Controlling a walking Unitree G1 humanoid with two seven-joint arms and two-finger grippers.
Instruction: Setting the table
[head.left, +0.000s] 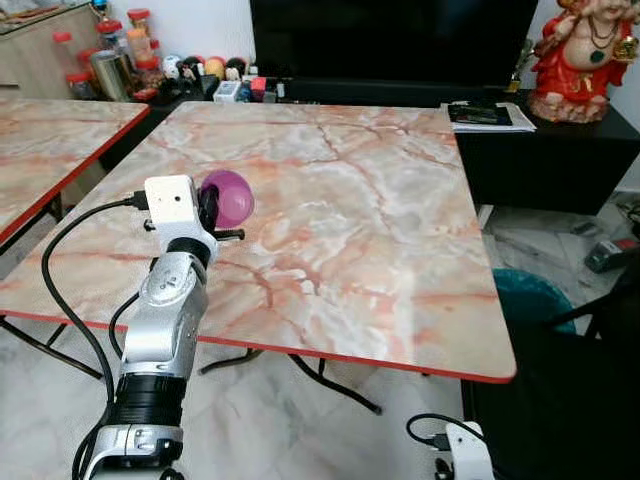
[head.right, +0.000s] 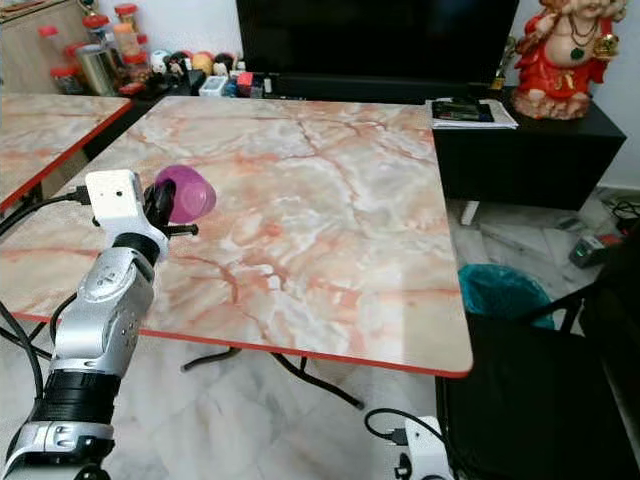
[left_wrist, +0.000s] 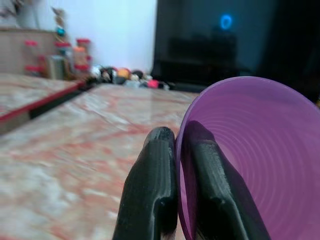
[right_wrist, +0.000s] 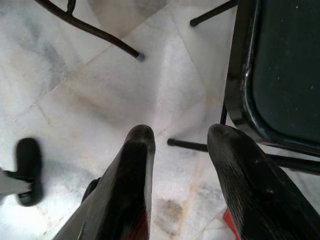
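**Mia:** Purple bowl (head.left: 231, 196), where is it?

**Tom:** It is up in the air over the left side of the marble bench (head.left: 380, 250), near the close edge. The left tool (left_wrist: 176, 150) has it. One black finger (left_wrist: 150, 190) is outside the rim and the other is inside, so the tool is pinched tight on the bowl's wall. The bowl is tipped on its side.

**Mia:** And the other arm?

**Tom:** The right tool (right_wrist: 180, 137) hangs high above the floor (right_wrist: 100, 80). Its two fingers are apart with nothing between them. A black chair (right_wrist: 280, 70) is just beside it.

**Mia:** What is far away?

**Tom:** A big dark TV (head.left: 390, 40) stands behind the bench. Jars with red lids (head.left: 125, 45) are at the far left, and a red statue (head.left: 585, 55) is at the far right on a black cabinet (head.left: 545, 150). Some papers (head.left: 487, 116) lie on it too. A teal bin (head.left: 530, 300) sits on the floor at the right. Another marble bench (head.left: 50, 140) is on the left.
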